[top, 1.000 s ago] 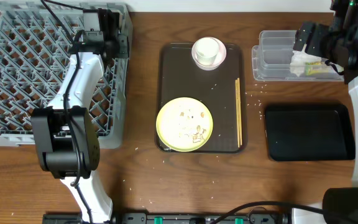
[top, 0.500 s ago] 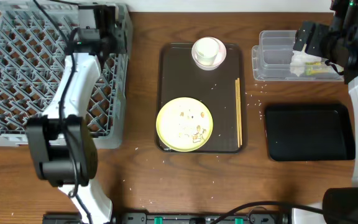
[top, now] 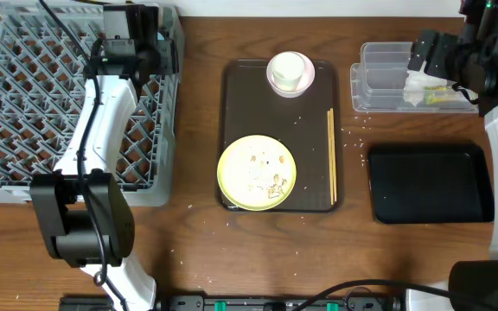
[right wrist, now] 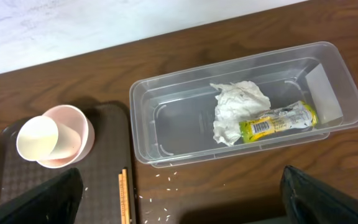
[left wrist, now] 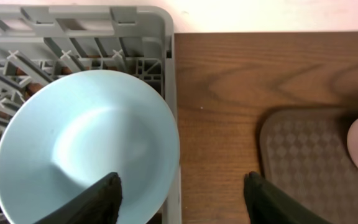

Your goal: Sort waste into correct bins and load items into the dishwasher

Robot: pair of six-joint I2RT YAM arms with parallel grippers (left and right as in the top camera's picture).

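In the left wrist view, the blue bowl (left wrist: 86, 143) sits tipped in the corner of the rack (left wrist: 98, 18), right by the rack wall. I think it leans like that so the pegs can hold it up. Your left gripper (left wrist: 182, 183) is wide open, with one finger over the bowl and one over the worktop (left wrist: 260, 68). It holds nothing.

In the right wrist view, your right gripper (right wrist: 180, 173) is open as wide as it goes and is empty. It hangs by the clear tub (right wrist: 166, 134). The tissue (right wrist: 238, 109) and the wrapper (right wrist: 278, 119) lie in the tub, touching each other, so this looks like the bin for dry trash. The white cup (right wrist: 39, 138) stands upright inside a pink bowl (right wrist: 76, 134).

From above, the yellow plate (top: 257, 172) waits on the brown tray (top: 232, 112) with rice bits (top: 271, 181) on it. The chopsticks (top: 331, 155) lie along the brown tray's right side. The black tray (top: 429, 183) has nothing in it, so I guess the rice goes there.
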